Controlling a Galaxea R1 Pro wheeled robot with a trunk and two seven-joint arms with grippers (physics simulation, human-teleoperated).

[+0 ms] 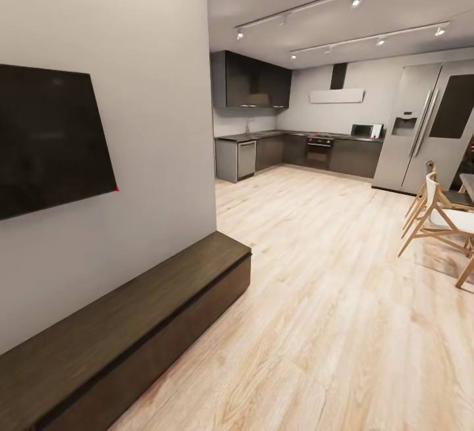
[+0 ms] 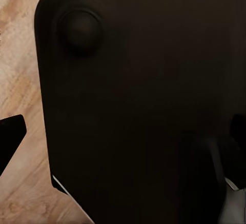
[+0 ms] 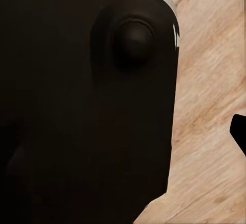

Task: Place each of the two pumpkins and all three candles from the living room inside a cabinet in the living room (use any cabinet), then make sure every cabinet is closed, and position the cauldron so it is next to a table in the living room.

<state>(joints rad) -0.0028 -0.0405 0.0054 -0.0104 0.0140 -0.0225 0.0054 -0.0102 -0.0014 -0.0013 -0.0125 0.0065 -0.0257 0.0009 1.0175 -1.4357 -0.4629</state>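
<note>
Transit phase, judged: robot is travelling, nothing grasped visibly; state of either pincer cannot be told, each wrist view facing a dark robot panel (image 2: 143, 106) over wood floor (image 3: 210, 131). One cabinet (image 1: 125, 332) lies nearest, along the wall, fronts apparently shut; one television (image 1: 46, 138) above; kitchen beyond. Next move calls for locating pumpkins and candles.

The head view shows one long dark-brown cabinet (image 1: 125, 326) along the wall and one black television (image 1: 49, 138) mounted above it. In the kitchen beyond stand one steel refrigerator (image 1: 428, 128), one oven (image 1: 320, 151), one microwave (image 1: 366, 130) and one range hood (image 1: 337, 92). Two white-and-wood chairs (image 1: 441, 220) show at the right edge. Two ceiling light tracks (image 1: 368, 13) carry eight visible spotlights.
</note>
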